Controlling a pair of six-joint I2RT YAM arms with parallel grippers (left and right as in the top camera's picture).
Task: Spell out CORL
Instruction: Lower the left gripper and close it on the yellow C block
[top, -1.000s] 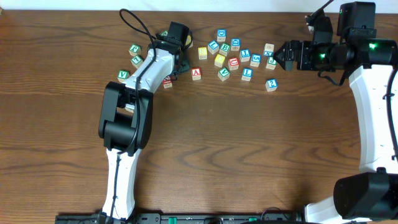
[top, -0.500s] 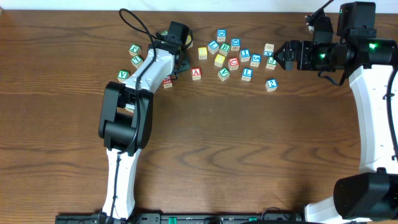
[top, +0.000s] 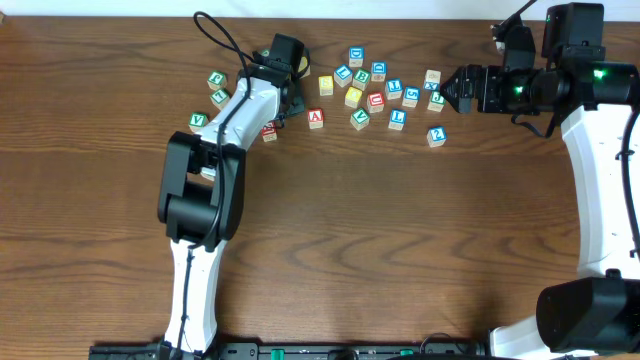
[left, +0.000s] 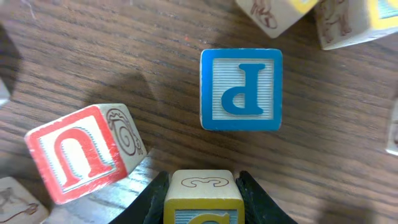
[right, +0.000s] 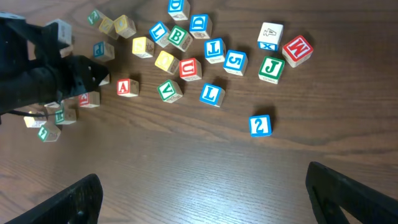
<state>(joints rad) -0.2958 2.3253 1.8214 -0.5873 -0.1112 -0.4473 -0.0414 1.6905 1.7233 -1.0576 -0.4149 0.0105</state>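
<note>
Many letter blocks lie scattered along the far side of the table. My left gripper (top: 290, 62) (left: 202, 180) is shut on a yellow block (left: 202, 190) with a curved yellow letter on blue, only partly visible. A blue P block (left: 241, 89) lies just ahead of it and a red U block (left: 81, 152) to its left. A blue L block (top: 397, 118) (right: 211, 93) lies in the cluster. My right gripper (top: 447, 90) (right: 211, 199) is open and empty, held above the table at the cluster's right end.
A red A block (top: 316, 117) (right: 127, 87), a blue block (top: 436, 136) (right: 260, 124) set apart near the front, a red M block (right: 297, 48) and a green J block (right: 271, 67) lie about. Several green blocks (top: 216, 80) sit left of the left arm.
</note>
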